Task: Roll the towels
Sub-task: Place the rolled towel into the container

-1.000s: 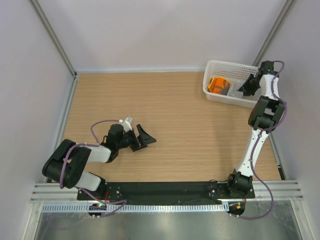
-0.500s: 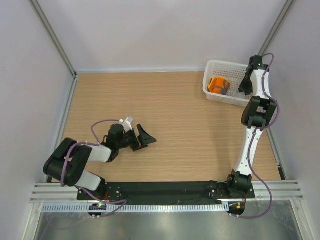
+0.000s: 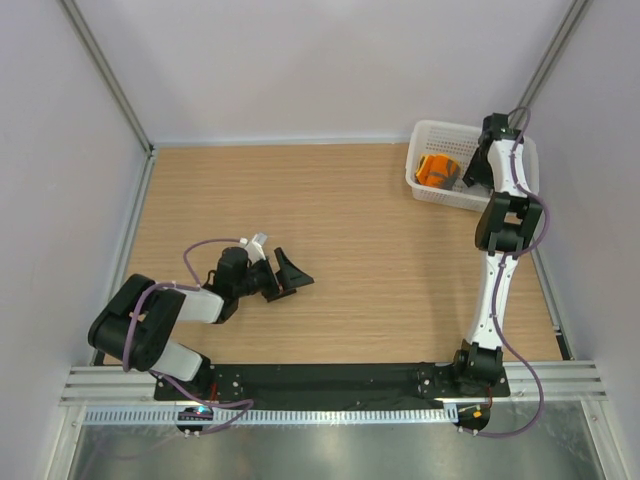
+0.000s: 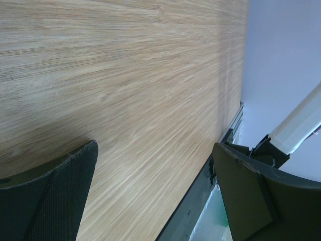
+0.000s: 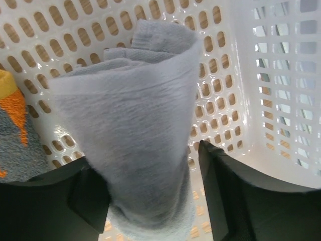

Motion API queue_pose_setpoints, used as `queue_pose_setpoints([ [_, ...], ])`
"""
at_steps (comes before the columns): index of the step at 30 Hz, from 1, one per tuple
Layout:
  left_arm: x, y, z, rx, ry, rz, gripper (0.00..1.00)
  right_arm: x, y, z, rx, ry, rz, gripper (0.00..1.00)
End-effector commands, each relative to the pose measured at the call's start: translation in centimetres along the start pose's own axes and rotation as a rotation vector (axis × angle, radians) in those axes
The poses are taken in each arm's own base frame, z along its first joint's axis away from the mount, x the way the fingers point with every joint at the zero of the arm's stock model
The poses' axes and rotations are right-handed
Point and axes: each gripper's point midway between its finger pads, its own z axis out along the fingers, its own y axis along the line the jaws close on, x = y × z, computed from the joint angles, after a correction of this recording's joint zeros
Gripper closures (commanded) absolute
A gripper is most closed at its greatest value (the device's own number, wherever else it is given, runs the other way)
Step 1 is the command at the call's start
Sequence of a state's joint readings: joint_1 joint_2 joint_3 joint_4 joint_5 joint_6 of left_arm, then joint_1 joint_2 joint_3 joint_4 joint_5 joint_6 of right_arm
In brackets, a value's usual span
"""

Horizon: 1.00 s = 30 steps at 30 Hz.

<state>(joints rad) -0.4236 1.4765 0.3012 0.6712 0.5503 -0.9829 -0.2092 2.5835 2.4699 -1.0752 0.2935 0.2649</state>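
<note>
The light-grey towel (image 5: pixel 135 125) is rolled up into a thick, soft roll, and its layers can be seen at one end. It is placed inside the white basket (image 5: pixel 271 75) at the far right corner of the desk (image 3: pixel 350 220). The small orange towel (image 3: pixel 437 169), edged in yellow, is bundled up in the same basket, just beside it.

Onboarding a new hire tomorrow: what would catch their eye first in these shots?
The rolled grey towel, standing in the white basket at the far right corner of the table, inside the open right claw. Beside it lies the orange towel. The left claw sits open and empty, low at the near left.
</note>
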Motion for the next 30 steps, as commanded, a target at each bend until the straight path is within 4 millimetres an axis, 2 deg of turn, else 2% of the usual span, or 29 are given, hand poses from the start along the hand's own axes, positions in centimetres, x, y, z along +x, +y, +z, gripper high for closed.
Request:
queue_pose_setpoints([
  [1, 0.3, 1.0, 0.2, -0.036, 0.011, 0.012, 0.03, 0.8, -1.2, -0.1, 0.059, 0.033, -0.019, 0.28],
  [3, 0.3, 1.0, 0.2, -0.037, 0.012, 0.013, 0.03, 0.2, -1.3, -0.9, 0.054, 0.014, -0.008, 0.21],
  [5, 0.3, 1.0, 0.2, -0.037, 0.012, 0.013, 0.03, -0.6, -1.3, -2.3, 0.029, -0.011, 0.004, 0.1],
  [6, 0.3, 1.0, 0.2, -0.035, 0.013, 0.014, 0.03, -0.9, -1.2, -2.8, 0.02, -0.02, 0.007, 0.01],
  [10, 0.3, 1.0, 0.2, -0.036, 0.011, 0.014, 0.03, -2.6, -1.0, -6.1, -0.036, -0.079, 0.039, 0.0],
  [18, 0.3, 1.0, 0.2, -0.036, 0.009, 0.014, 0.03, -4.6, -0.4, -10.1, -0.128, -0.157, 0.076, 0.0],
  [22, 0.3, 0.9, 0.2, -0.035, 0.009, 0.014, 0.03, -4.9, 0.4, -10.8, -0.18, -0.165, 0.089, 0.0],
  [27, 0.3, 0.9, 0.2, -0.035, 0.011, 0.014, 0.03, -4.6, 0.4, -10.7, -0.181, -0.155, 0.096, 0.0],
  [30, 0.3, 1.0, 0.2, -0.037, 0.01, 0.012, 0.03, -4.6, 0.4, -11.4, -0.193, -0.164, 0.107, 0.02],
])
